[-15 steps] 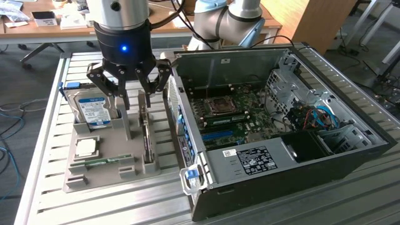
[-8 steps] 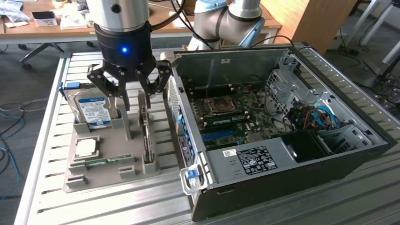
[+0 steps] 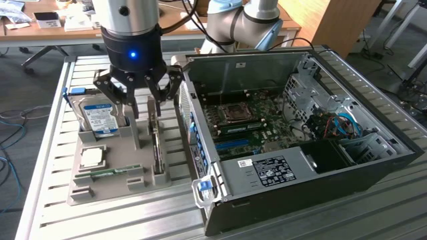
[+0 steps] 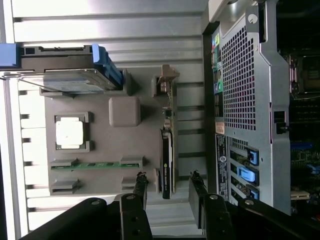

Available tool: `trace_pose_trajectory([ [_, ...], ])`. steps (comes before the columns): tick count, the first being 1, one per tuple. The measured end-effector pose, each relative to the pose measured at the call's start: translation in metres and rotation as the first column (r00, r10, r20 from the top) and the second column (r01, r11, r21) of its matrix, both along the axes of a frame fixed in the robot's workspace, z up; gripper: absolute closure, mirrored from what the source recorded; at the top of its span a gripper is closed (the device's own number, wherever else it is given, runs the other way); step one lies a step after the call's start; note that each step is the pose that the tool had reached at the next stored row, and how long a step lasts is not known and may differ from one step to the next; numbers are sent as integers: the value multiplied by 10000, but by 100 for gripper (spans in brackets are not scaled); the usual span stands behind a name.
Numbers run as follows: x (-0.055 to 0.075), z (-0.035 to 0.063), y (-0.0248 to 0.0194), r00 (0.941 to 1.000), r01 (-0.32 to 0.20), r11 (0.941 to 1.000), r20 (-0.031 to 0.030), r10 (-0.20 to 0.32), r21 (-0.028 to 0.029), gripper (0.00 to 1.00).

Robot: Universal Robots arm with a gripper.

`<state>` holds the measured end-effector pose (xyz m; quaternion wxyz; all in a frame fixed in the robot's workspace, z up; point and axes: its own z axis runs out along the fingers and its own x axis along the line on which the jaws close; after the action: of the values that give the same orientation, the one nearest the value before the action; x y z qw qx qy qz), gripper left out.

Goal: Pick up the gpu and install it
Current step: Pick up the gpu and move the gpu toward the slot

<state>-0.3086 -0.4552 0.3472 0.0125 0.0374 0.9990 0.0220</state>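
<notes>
Hard drive [image 3: 100, 117] stands at the grey tray's [image 3: 115, 186] 10 o'clock. The gpu [image 3: 156, 145], a thin green board with dark cooler, stands on edge at its 3 o'clock, beneath the spread, empty hand [image 3: 147, 107]; computer case [image 3: 300, 210] beyond.

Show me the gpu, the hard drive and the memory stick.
gpu [image 4: 166, 160]: wrist view, on its dark cooler edge.
hard drive [image 3: 101, 119]: exterior view, on its blue label.
memory stick [image 4: 95, 164]: wrist view, middle of the green board.
</notes>
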Motion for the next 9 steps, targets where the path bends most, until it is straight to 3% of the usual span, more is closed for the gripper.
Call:
trace_pose_trajectory([
  [9,0,-69,0,10000,0,10000,1,0,1,53],
])
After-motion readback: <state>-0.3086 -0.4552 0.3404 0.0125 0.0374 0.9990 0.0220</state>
